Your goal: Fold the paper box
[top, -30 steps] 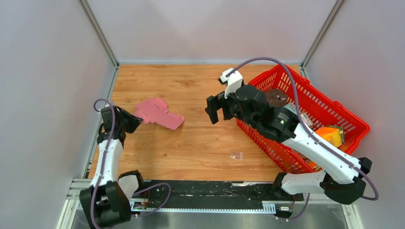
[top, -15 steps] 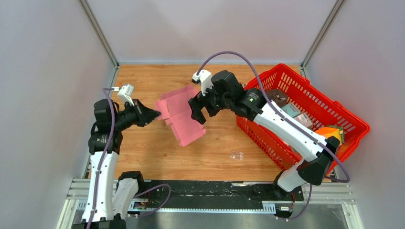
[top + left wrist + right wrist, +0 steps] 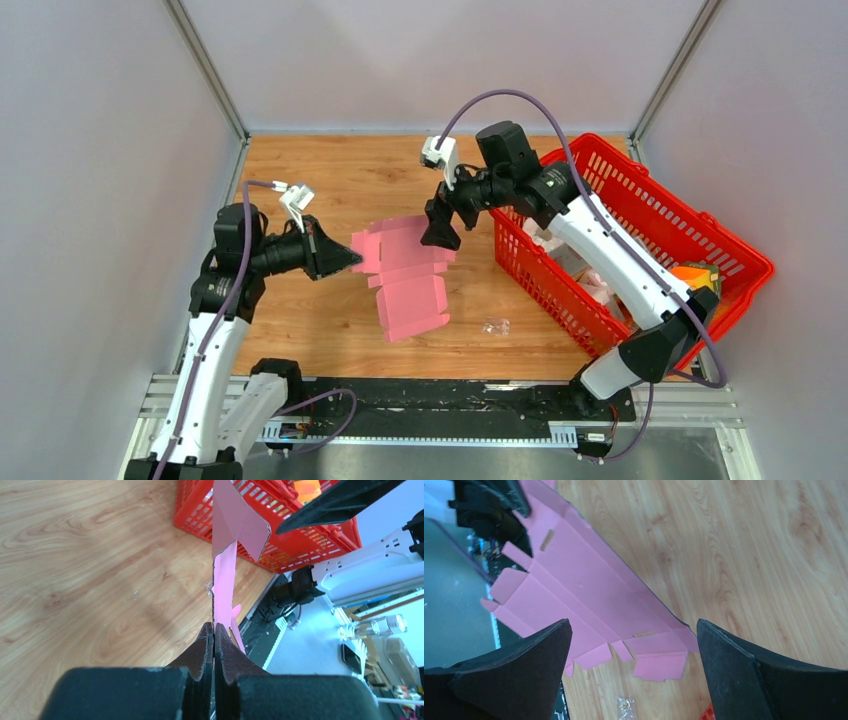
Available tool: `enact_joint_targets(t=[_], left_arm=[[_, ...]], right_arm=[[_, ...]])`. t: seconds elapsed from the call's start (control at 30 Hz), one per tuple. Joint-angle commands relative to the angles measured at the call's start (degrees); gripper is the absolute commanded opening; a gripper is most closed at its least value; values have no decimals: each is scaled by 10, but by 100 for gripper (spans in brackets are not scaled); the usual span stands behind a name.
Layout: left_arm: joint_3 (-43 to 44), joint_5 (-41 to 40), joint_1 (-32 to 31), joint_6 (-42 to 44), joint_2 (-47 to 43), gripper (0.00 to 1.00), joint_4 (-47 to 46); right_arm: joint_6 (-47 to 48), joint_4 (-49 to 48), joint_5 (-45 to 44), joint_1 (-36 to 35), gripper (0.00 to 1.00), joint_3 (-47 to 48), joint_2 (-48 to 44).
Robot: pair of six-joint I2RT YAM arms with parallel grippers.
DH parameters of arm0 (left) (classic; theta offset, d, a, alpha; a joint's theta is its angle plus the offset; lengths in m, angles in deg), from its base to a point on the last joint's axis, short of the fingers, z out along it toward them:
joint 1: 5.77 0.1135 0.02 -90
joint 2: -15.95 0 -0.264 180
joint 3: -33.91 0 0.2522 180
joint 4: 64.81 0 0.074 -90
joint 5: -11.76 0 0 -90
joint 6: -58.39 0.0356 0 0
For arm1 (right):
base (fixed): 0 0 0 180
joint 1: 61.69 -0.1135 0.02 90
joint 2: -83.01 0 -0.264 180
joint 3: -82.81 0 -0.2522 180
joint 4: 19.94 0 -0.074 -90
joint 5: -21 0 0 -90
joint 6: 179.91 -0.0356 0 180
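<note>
Pinching one edge of the paper box (image 3: pixel 225 580), the left fingers (image 3: pixel 202 650) were pressed together on the thin pink card. The left wrist view showed the sheet edge-on, rising straight out from between them. The right fingers (image 3: pixel 524 665) were spread wide with nothing between them. In the right wrist view the pink sheet lay beyond the gap, and in the overhead view they hung at the blank's far right corner. Whether either tip touched the card could not be told.

The paper box was off the surface (image 3: pixel 330 170), held in the air above its middle between the two arms. It was closer to the red basket (image 3: pixel 545 290), which stood along the right edge, than to the left edge. A small clear scrap (image 3: pixel 494 326) lay on the wood near the basket's near wall, toward the near edge of the surface.

As for progress, the blank looked almost wholly unfolded. Its panels, die-cut tabs and slots were spread open toward the right wrist camera, and the creases showed only as lines. One panel hung at a slight angle to the rest, which seemed more a sag than a made fold. By that reading the pick-up was done and the folding itself had barely begun. The panels had yet to be bent along their creases, the walls raised, and the tabs tucked home.
</note>
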Motion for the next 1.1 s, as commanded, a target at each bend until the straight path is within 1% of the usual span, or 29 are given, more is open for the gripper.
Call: enact_joint_targets(t=[0.0,0.13,0.2,0.33,0.37,0.43,0.47,0.5,0.53,0.57,0.6,0.63,0.67,0.7,0.73,0.77,0.83,0.87,0.9,0.93,0.97,1.0,1.03,1.07], left_arm=[[25,22,-20,32,2,0,8],[21,28,-38,35,-2,0,6],[20,29,-46,38,-9,0,7],[23,33,-50,39,-20,0,9],[23,34,-50,39,-21,0,7],[22,34,-54,39,-20,0,5],[22,32,-56,39,-19,0,5],[23,33,-58,39,-15,0,4],[25,31,-61,40,-7,0,9],[32,29,-61,43,-3,0,12],[35,25,-62,45,1,0,17],[34,23,-62,45,5,0,21],[34,22,-62,45,6,0,23],[34,19,-62,47,6,0,29],[32,14,-62,45,0,0,33],[29,14,-62,40,-5,0,28],[23,21,-62,24,-25,2,9],[25,22,-62,25,-29,6,12],[30,17,-62,30,-33,10,20],[44,-10,-62,43,-45,19,46],[51,-27,-62,46,-52,36,56],[58,-50,-62,47,-61,42,65],[65,-100,-62,34,-81,47,67],[69,-126,-62,24,-91,61,65]], right_arm=[[64,9,107,-2,98,6,-2],[84,29,172,-1,94,19,21],[85,14,203,-1,89,18,29],[89,16,237,-1,85,30,45],[90,18,246,-1,79,29,47],[88,16,274,0,72,18,48],[88,5,285,-1,63,10,43],[66,-9,300,-1,59,-1,39],[51,-26,302,-1,56,-11,34],[41,-50,303,-3,51,-31,25],[32,-55,302,-4,49,-38,21],[25,-61,301,-4,44,-43,17],[10,-86,298,-4,38,-60,6],[-5,-101,293,-4,31,-71,-1],[-39,-117,292,-3,15,-83,-8],[-58,-159,299,-4,11,-111,-22],[-100,-190,303,-5,4,-131,-35],[-114,-212,298,-6,2,-141,-46],[-127,-214,271,-9,0,-147,-52],[-147,-213,244,-10,0,-147,-56],[-161,-202,180,-10,0,-147,-64],[-168,-192,152,-11,0,-142,-68],[-168,-182,126,-9,0,-141,-72],[-190,-168,98,-10,0,-141,-82]])
